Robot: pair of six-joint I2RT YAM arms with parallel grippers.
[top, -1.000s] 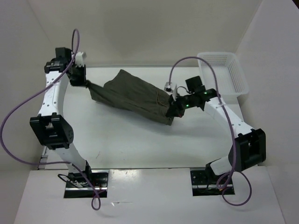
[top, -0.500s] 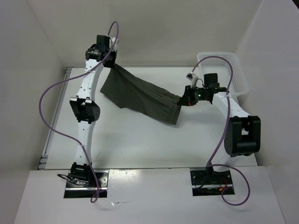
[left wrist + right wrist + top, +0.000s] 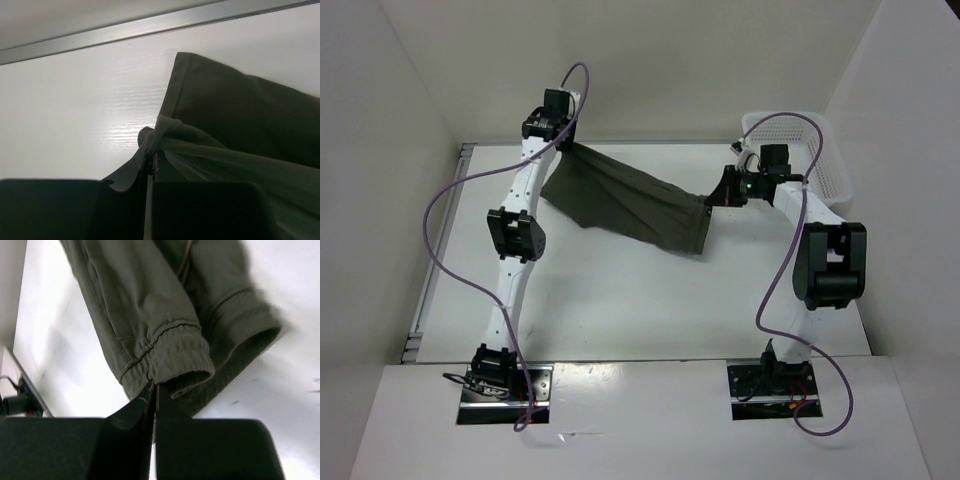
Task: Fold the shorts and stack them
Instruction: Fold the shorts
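The dark olive-green shorts (image 3: 625, 200) hang stretched between my two grippers over the far part of the table. My left gripper (image 3: 563, 143) is shut on a leg hem corner of the shorts (image 3: 165, 127) at the far left, close to the back wall. My right gripper (image 3: 713, 200) is shut on the ribbed waistband (image 3: 175, 360) at the right end. The lower edge of the fabric drapes down to the table.
A white mesh basket (image 3: 825, 160) stands at the far right corner, just behind the right arm. A metal strip (image 3: 150, 27) runs along the table's left edge. White walls close in the table at the back and both sides.
Both grippers have moved toward the back wall with the shorts held between them. The left arm has swung from the far left toward the centre, and the right gripper has moved toward the basket.
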